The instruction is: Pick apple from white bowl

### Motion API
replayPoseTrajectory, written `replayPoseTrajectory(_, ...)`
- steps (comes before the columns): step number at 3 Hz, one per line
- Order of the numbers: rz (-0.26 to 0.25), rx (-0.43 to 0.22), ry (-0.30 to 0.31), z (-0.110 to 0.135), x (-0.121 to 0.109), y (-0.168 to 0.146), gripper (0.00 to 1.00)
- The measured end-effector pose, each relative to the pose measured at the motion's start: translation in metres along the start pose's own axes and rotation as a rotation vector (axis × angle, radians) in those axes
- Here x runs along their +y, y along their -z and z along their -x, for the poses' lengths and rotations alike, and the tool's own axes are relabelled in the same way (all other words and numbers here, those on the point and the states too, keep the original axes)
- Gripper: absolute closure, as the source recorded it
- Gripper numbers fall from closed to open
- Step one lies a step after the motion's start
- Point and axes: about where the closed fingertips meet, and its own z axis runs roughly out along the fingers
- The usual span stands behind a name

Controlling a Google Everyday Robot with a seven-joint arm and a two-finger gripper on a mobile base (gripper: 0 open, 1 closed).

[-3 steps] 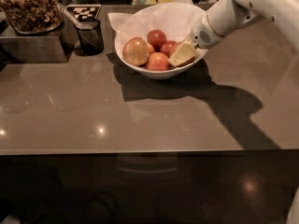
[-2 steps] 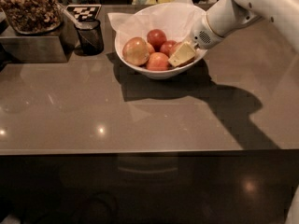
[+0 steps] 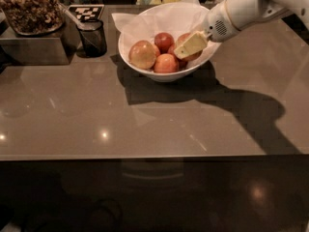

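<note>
Gripper [image 3: 190,45] over the bowl [image 3: 159,74] near the worktop's far edge, width unclear; it should lift the gripped apple [image 3: 185,36] out.

white bowl [image 3: 163,75] glossy | paper [image 3: 159,21] crinkled | claw [image 3: 191,45] over bowl, perhaps matt plastic

You look across a glossy grey-brown surface [image 3: 145,124] that fills most of the view. Small bright light glints [image 3: 104,135] lie on it in front of the dark mesh cup [image 3: 92,36]. Just left of the cup stands a metal box [image 3: 31,50] carrying a clear container [image 3: 29,6] of brown bits. Just behind the cup lies a black-and-white checkered card [image 3: 86,12]. Well in front of the cup, below the surface's edge, a dark shiny front panel [image 3: 145,192] gives back dim reflections. Well right of the cup, the end effector [image 3: 186,47] hangs above the far part of the surface.
</note>
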Motion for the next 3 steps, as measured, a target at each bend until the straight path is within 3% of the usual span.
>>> replayPoseTrajectory(1,0.060,-0.124,0.008,0.025,0.009,0.028,1.00)
replayPoseTrajectory(3,0.161,-0.252,-0.002,0.039,0.041,0.098,1.00)
